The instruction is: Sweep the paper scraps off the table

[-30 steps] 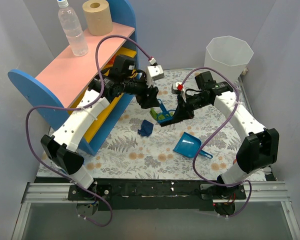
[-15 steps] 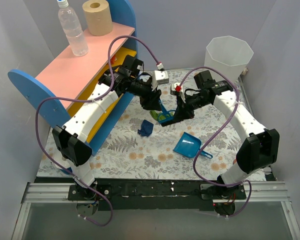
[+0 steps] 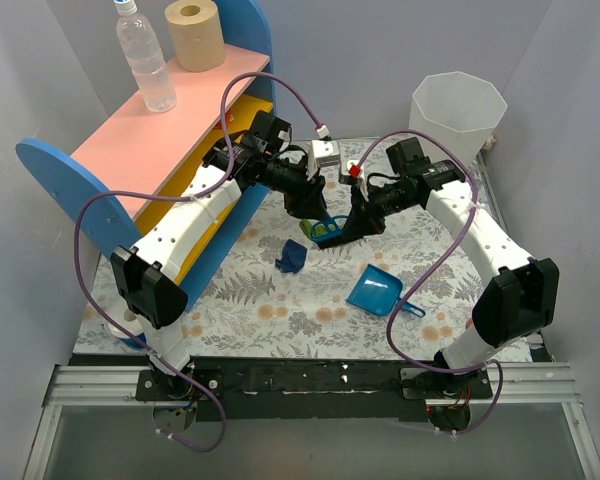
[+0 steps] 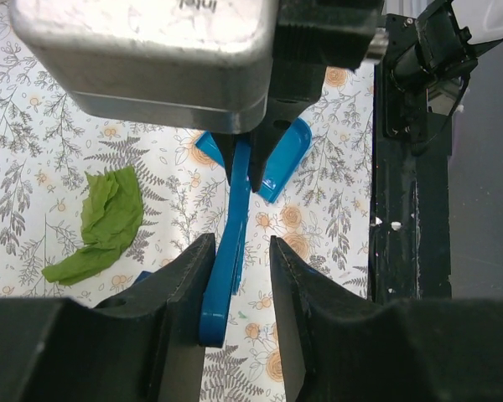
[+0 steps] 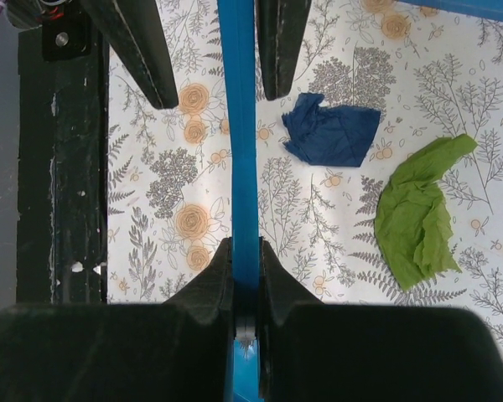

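Observation:
My right gripper (image 3: 352,228) (image 5: 245,251) is shut on the small blue hand brush (image 3: 330,232) (image 5: 239,126) and holds it above the floral table (image 3: 250,310). My left gripper (image 3: 315,210) (image 4: 239,251) is open, its jaws on either side of the brush's free end (image 4: 237,201); the brush rests against one finger with a gap to the other. A green paper scrap (image 4: 109,218) (image 5: 419,218) and a navy scrap (image 3: 293,256) (image 5: 331,130) lie on the cloth below. Other scraps are out of view.
The blue dustpan (image 3: 377,291) lies on the table to the front right. A white bin (image 3: 455,110) stands at the back right. The pink-and-yellow shelf (image 3: 160,140) with a bottle (image 3: 145,55) and a paper roll (image 3: 193,33) fills the left.
My left arm has swung right and in, bringing its open jaws around the brush's end. My right gripper has shifted slightly up, holding the brush throughout.

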Tool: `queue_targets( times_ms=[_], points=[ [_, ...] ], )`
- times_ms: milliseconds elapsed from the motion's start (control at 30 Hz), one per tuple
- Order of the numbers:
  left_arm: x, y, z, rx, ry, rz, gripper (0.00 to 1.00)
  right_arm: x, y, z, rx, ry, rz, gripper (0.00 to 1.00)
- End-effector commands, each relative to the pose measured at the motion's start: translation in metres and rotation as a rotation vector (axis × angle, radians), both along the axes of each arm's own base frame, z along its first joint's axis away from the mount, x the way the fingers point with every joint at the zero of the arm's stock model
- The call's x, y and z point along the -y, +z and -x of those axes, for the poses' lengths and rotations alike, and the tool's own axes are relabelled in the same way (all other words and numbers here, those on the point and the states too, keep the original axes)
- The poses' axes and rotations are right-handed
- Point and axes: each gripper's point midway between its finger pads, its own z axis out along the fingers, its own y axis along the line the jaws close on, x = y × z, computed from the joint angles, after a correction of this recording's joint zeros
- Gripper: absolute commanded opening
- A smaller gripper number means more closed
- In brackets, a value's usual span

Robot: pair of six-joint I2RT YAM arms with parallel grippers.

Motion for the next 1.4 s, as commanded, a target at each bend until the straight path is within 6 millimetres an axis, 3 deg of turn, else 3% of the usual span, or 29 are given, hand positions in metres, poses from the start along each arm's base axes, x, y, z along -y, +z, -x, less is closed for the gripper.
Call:
queue_targets(
  times_ms=[0,333,500,733,767,867,967,1000,1033,1133,1167,1233,1300,1367],
  points=[
    [0.005,0.018,0.003,0.017,-0.021,0.049,0.32,-0.009,0.03,-0.004,0.057,0.006,-0.073,0.01],
    [0.006,0.012,0.0,-0.004,-0.011,0.033,0.29,-0.009,0.032,-0.003,0.066,0.002,-0.077,0.01],
    [0.005,0.007,-0.005,0.004,0.007,0.013,0.35,-0.008,0.033,-0.004,0.083,0.003,-0.075,0.01],
    [0.002,0.002,-0.008,0.01,0.033,-0.013,0.11,-0.007,0.029,-0.002,0.077,0.004,-0.069,0.01],
    [0.002,0.002,-0.007,0.009,0.031,-0.014,0.0,-0.006,0.029,-0.002,0.078,0.001,-0.067,0.01],
    [0.0,0.001,-0.008,0.009,0.04,-0.017,0.0,-0.005,0.026,-0.004,0.081,-0.01,-0.056,0.01],
    [-0.003,0.0,-0.009,0.012,0.064,-0.027,0.0,0.001,0.022,-0.023,0.076,-0.153,0.004,0.48],
    [-0.003,0.001,-0.01,0.02,0.073,-0.027,0.0,0.005,0.023,-0.027,0.085,-0.186,0.019,0.77],
    [-0.007,-0.005,-0.01,0.007,0.097,-0.045,0.0,0.012,0.023,-0.028,0.106,-0.216,0.048,0.83],
    [-0.012,-0.012,-0.014,-0.013,0.174,-0.071,0.0,0.034,0.012,-0.016,0.106,-0.258,0.097,0.88],
    [-0.017,-0.02,-0.011,-0.032,0.2,-0.089,0.0,0.045,-0.004,-0.01,0.073,-0.28,0.129,0.88],
    [-0.021,-0.027,-0.015,-0.041,0.258,-0.106,0.0,0.06,-0.014,0.007,0.067,-0.298,0.164,0.88],
    [-0.029,-0.036,-0.013,-0.078,0.319,-0.134,0.0,0.082,-0.047,0.028,0.018,-0.309,0.273,0.84],
    [-0.033,-0.04,-0.009,-0.101,0.342,-0.145,0.0,0.104,-0.067,0.047,-0.001,-0.321,0.378,0.83]
  ],
)
